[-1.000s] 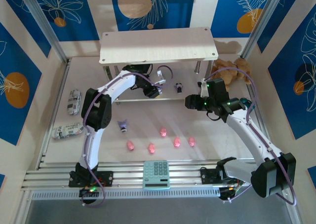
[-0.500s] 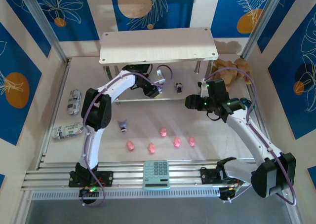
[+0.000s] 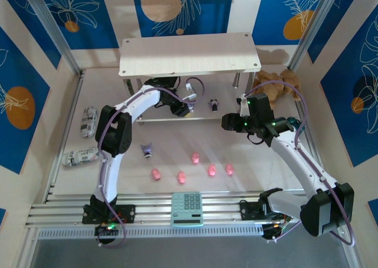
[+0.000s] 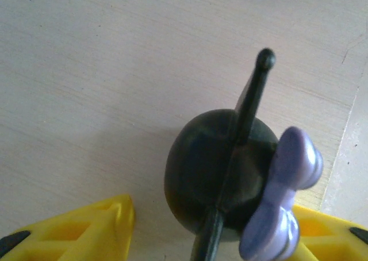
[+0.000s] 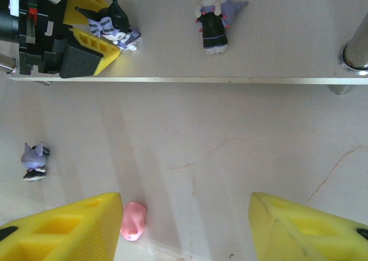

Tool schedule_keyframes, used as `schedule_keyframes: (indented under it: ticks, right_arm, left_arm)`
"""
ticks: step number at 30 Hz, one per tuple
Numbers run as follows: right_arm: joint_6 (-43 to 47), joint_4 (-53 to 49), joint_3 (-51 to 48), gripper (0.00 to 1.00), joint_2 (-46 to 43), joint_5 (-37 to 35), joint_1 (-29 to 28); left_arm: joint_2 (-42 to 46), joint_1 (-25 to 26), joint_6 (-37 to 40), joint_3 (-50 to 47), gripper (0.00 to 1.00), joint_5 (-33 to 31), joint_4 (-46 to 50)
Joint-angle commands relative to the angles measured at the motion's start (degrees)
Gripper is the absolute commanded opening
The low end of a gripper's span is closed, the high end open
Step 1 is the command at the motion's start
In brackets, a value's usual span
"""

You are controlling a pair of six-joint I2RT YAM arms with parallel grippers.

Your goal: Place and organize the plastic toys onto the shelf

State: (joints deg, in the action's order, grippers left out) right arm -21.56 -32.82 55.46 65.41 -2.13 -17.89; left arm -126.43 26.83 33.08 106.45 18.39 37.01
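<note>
The left gripper (image 4: pixel 215 206) stands part-open astride a dark figurine (image 4: pixel 207 169) on the lower level (image 4: pixel 86 71) of the shelf (image 3: pixel 189 52). Its own wrist view shows bare board between one yellow finger (image 4: pixel 86 232) and the toy. A purple bow (image 4: pixel 284 198) hides the other side, so I cannot tell whether that finger touches; no clamp shows.

The right wrist view adds what that close-up cannot. The figurine sits near the board's front edge, and a second dark figurine (image 5: pixel 213 19) appears to lie flat on the same level, off to one side of the left gripper and apart from it.

The right gripper (image 5: pixel 185 215) hangs over the table (image 5: pixel 230 146), jaws wide and empty. A pink pig (image 5: pixel 133 221) lies just beside one of its fingers, and a third dark figurine (image 5: pixel 33 163) sits well off to that same side.

The view from above gives the spread — four more pigs (image 3: pixel 181 176) lie loosely on the table, nearer the arm bases than the right gripper is.
</note>
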Motion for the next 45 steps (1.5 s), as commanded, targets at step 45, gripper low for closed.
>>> schedule_keyframes:
  ticks: [45]
  right_arm:
    - [-2.5, -4.9, 1.2, 0.61, 1.0, -1.3, -13.6]
  left_arm:
    - [49.9, 1.6, -35.9, -43.0, 0.55, -13.0, -10.2]
